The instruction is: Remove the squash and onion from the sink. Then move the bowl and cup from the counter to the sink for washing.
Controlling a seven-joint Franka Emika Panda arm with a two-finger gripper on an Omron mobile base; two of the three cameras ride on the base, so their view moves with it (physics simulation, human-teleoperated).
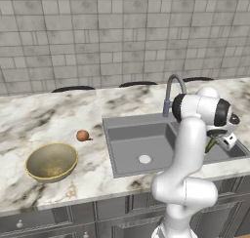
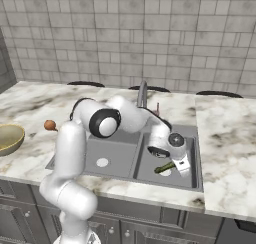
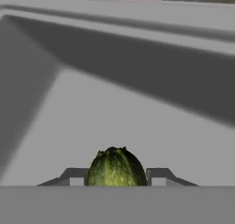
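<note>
Bowl (image 1: 51,161) sits on the counter (image 1: 44,116) left of the sink (image 1: 141,147), onion (image 1: 82,135) just behind it. Over in the sink's right basin, the squash (image 2: 164,167) sits between the tool's (image 3: 116,175) fingers, faucet (image 1: 172,90) behind.

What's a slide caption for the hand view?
Gripper closed on the dark green squash, fingers flanking it, inside the grey sink basin.

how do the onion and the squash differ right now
The onion is round and reddish-brown; the squash is slim, long and dark green. The onion sits free on the counter beside the bowl; the squash is between the gripper fingers in the sink. Both are small vegetables.
</note>
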